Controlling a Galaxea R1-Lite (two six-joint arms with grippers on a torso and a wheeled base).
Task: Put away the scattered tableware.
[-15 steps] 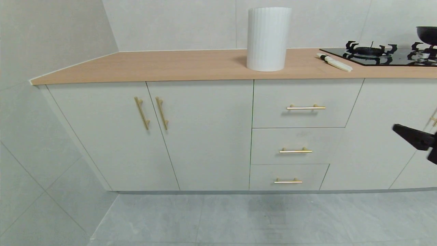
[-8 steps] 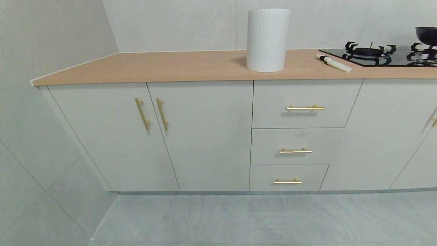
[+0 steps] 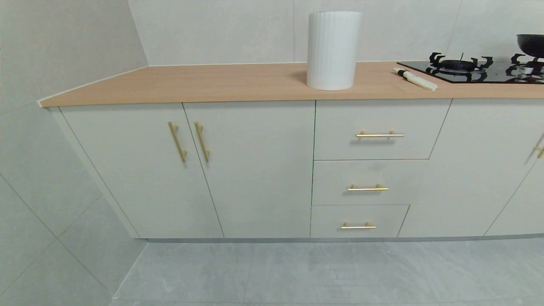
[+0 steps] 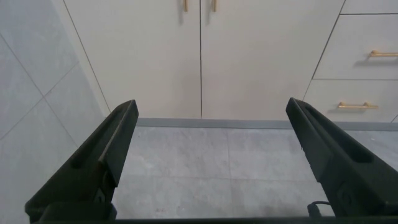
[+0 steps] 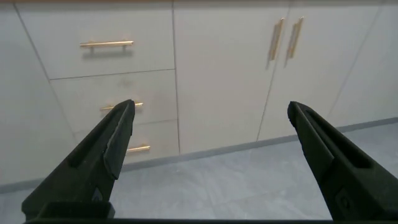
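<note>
Utensil: a white utensil (image 3: 414, 78) lies flat on the counter (image 3: 212, 83), between the jar (image 3: 333, 49) and the stove (image 3: 471, 70).
Axis: slanted, with the dark-banded end toward the wall and the pale tip near the front edge.
Room: bare counter left of the jar.
Unclear: the utensil's kind; the pan (image 3: 531, 42) is cut off.
Left gripper (image 4: 211, 109): fingers wide apart.
Right gripper (image 5: 211, 107): fingers wide apart, facing the drawers (image 5: 106, 43).

Left hand (image 4: 211, 104) holding fingers (image 4: 106, 155) wide apart, gripping nothing, aiming toward 12 o'clock, held roughly level. Right hand (image 5: 211, 104) posing alike, fingers (image 5: 102, 155) parted, gripping nothing.
</note>
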